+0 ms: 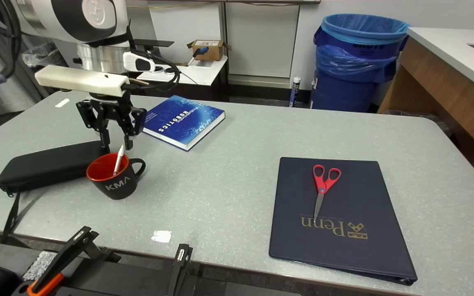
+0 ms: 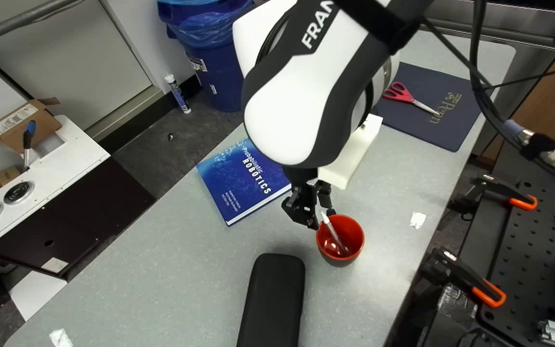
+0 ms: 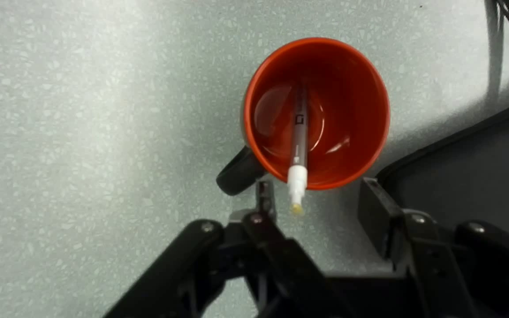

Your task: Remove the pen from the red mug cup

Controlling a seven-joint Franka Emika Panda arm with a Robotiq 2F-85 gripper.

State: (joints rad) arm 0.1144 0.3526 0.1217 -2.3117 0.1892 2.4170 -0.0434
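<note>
The pen [image 1: 119, 159] leans inside the red mug cup [image 1: 118, 190], with its white upper end sticking out past the rim. In the wrist view the pen [image 3: 299, 141] shows a clear greyish barrel and a yellowish tip. The mug [image 3: 347, 119] stands upright, its dark handle [image 3: 239, 173] at lower left there. My gripper [image 1: 117, 142] is open above the mug's rim and touches nothing that I can see. In the wrist view the pen's white end lies between the gripper's fingers [image 3: 317, 193], nearer the left finger. The mug and pen also show below the gripper [image 2: 321, 217] in an exterior view.
A long black pouch [image 1: 56, 164] lies close beside the mug. A blue book [image 1: 183, 121] lies behind it. A dark folder [image 1: 335, 242] with red-handled scissors [image 1: 321, 187] lies farther along the table. Clamps [image 1: 179, 263] stand beyond the table's near edge.
</note>
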